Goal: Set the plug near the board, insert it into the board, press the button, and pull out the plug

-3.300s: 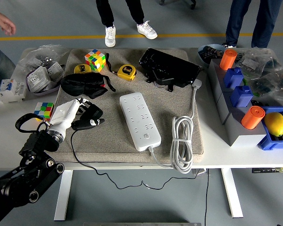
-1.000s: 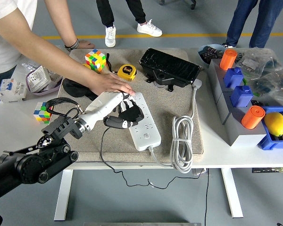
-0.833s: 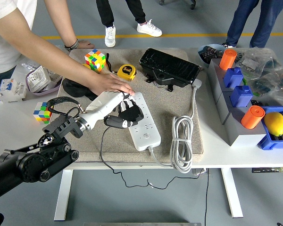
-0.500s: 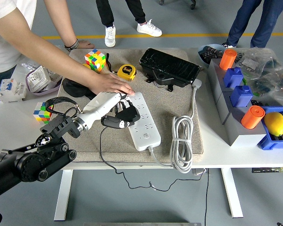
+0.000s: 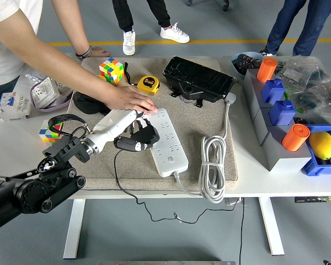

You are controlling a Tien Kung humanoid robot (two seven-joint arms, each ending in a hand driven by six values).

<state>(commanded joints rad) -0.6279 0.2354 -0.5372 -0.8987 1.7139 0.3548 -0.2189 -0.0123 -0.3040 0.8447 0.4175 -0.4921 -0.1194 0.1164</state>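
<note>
— Plug (image 5: 133, 144): location?
— In the left hand (image 5: 133, 132), fingers closed around it, held just left of the white board (image 5: 164, 141) on the grey mat (image 5: 193, 127).
— Anything else touching the board?
— A person's hand (image 5: 129, 99) lies flat at its far end.

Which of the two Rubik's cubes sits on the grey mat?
The far cube, beside the yellow tape measure, sits on the grey mat. The other cube lies off it on the bare white table, partly hidden by the left arm's cable.
</note>
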